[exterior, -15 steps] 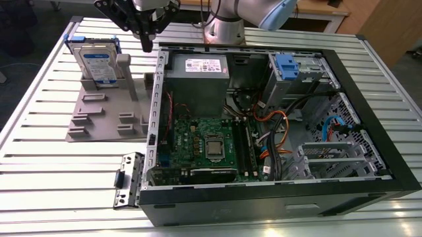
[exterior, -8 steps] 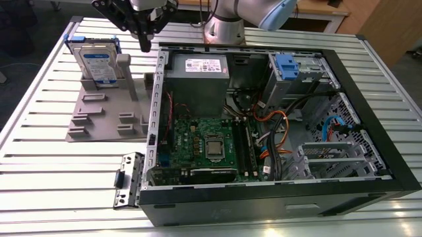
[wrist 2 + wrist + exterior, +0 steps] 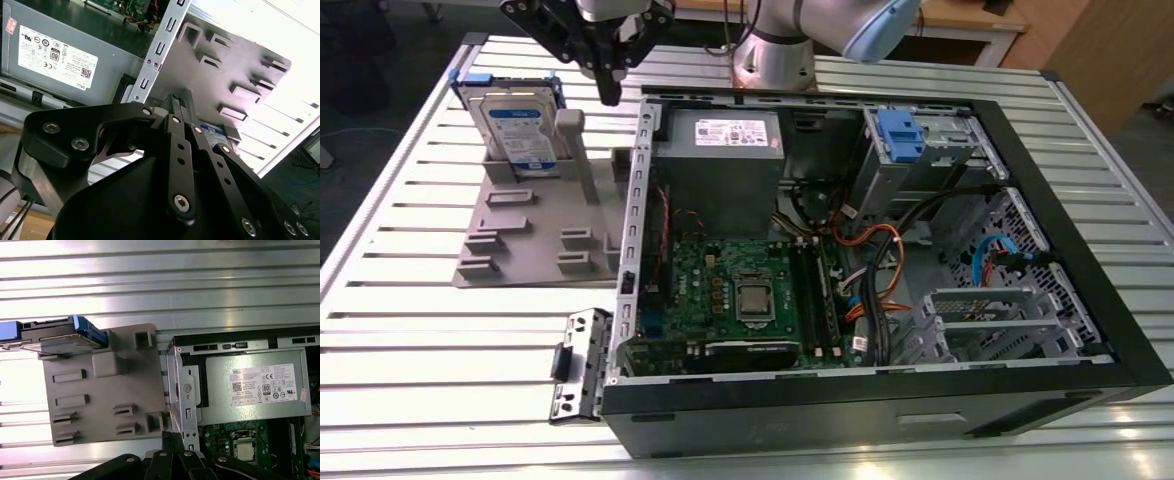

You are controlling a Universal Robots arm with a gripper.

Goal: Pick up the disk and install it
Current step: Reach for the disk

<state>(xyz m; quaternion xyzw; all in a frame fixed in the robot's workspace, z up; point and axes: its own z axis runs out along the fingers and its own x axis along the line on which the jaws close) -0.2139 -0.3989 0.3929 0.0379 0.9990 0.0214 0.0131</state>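
Note:
The disk [image 3: 518, 122], silver with a white-and-blue label and a blue carrier frame, stands on edge in a grey holder [image 3: 534, 235] on the exterior view's left, beside the open computer case [image 3: 1067, 270]. My gripper [image 3: 610, 96] hangs above the gap between the holder and the case wall, to the right of the disk and apart from it. Its black fingers are pressed together with nothing between them. In the first wrist view the disk [image 3: 60, 337] sits at one end of the holder [image 3: 105, 390], well away from the gripper [image 3: 172, 436]. The second wrist view has the gripper [image 3: 176, 100] over the holder's edge.
Inside the case are a grey power supply [image 3: 718, 150] with a white sticker, a blue-fronted drive cage [image 3: 907, 140], the green motherboard [image 3: 734, 290] and loose cables [image 3: 881, 270]. A small metal bracket [image 3: 580, 365] lies on the slatted table [image 3: 427, 330].

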